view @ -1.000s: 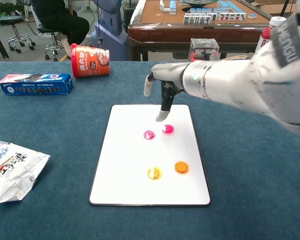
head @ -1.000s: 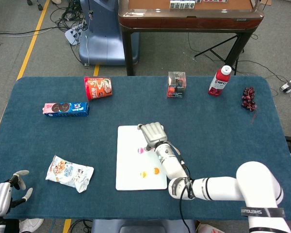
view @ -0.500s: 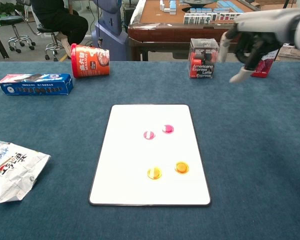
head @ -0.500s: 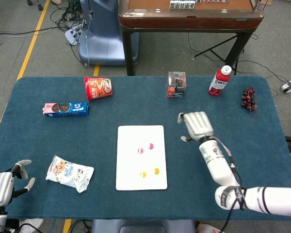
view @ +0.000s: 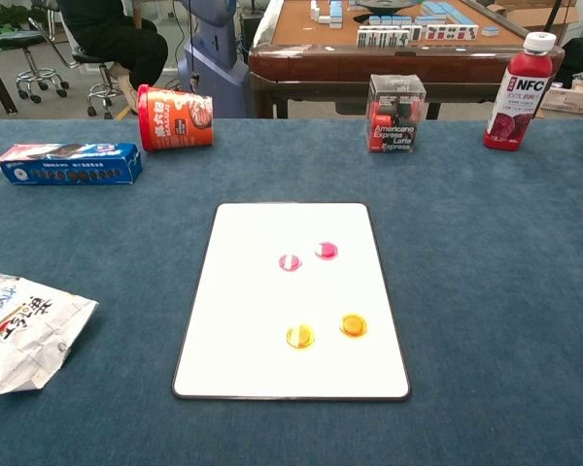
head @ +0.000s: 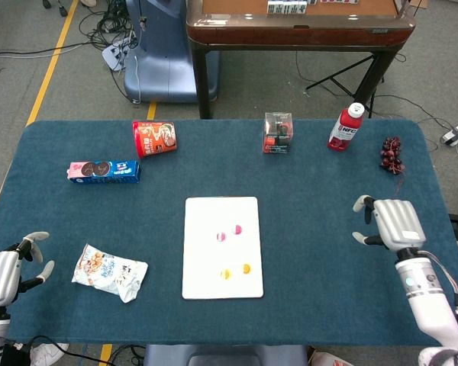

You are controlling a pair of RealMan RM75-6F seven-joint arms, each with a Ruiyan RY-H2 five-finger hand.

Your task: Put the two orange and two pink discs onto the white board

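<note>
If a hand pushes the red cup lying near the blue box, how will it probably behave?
The red cup lies on its side, so it would probably roll, likely curving since it looks tapered. It seems light, and the table cloth may slow it.

Mid-table, the white board (head: 221, 247) carries two pink discs (head: 229, 232) above two orange discs (head: 236, 271). The left hand (head: 8, 271) sits at the near left corner, the right hand (head: 393, 223) near the right edge, both empty with fingers apart.

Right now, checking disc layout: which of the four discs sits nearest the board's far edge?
The right-hand pink disc; the other pink disc sits slightly nearer, both orange ones nearer still.
</note>
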